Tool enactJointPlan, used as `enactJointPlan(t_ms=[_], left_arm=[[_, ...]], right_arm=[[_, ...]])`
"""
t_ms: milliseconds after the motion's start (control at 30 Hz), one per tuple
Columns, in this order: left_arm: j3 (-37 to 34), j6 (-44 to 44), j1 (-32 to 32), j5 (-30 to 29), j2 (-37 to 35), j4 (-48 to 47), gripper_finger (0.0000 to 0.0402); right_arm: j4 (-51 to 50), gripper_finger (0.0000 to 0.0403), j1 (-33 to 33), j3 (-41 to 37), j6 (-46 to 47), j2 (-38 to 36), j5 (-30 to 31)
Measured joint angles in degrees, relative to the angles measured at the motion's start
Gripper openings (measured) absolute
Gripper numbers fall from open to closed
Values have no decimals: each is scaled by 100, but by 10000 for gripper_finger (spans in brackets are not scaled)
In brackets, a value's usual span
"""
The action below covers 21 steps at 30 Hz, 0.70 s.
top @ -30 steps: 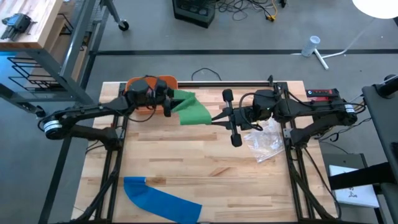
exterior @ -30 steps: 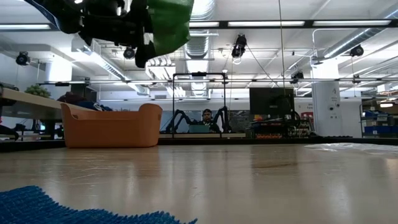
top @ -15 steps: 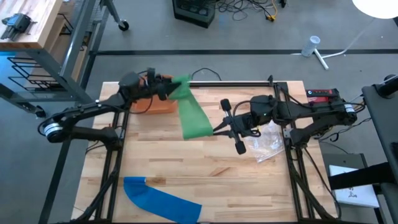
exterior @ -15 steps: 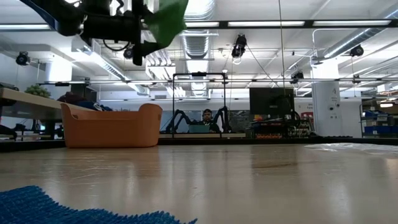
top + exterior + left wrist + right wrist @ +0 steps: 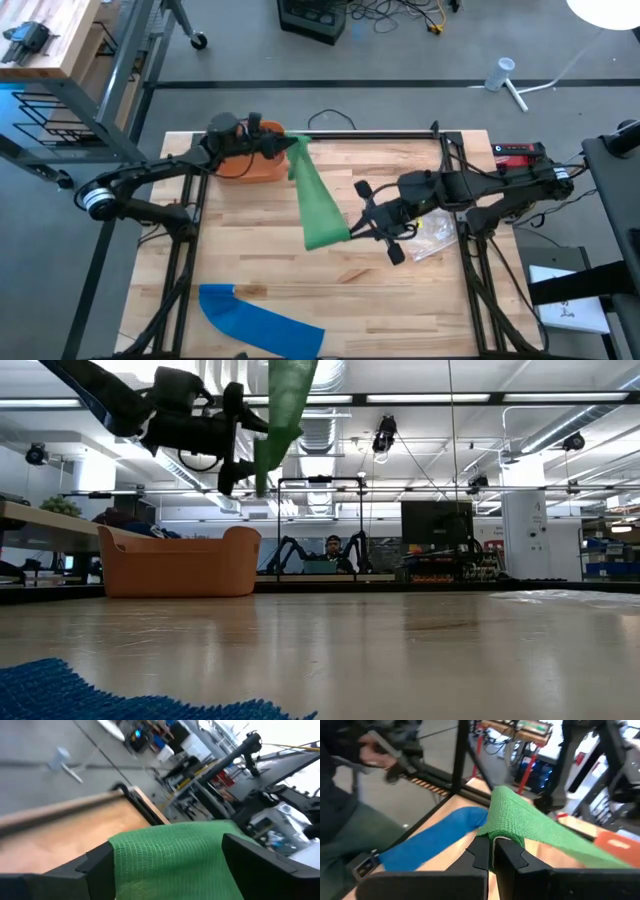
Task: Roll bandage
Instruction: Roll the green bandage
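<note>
The right gripper [image 5: 352, 228] pinches one end of the green bandage [image 5: 314, 205]. The left gripper [image 5: 283, 146], fingers wide apart, has the other end between them.

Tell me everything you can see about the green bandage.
The green bandage is a long strip of woven, mesh-like cloth, unrolled and held in the air above the wooden table. The right gripper is shut on one end. The other end lies between the fingers of the left gripper, near the orange basket.
</note>
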Motion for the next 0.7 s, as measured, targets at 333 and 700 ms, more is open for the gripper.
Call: enactJointPlan(t_ms=[333, 700], left_arm=[[5, 589, 511, 1243, -231, -15, 318], [-263, 1265, -462, 1334, -375, 366, 318]], right_arm=[[-27, 2, 288, 0, -18, -7, -22], [227, 2, 79, -2, -99, -81, 538]])
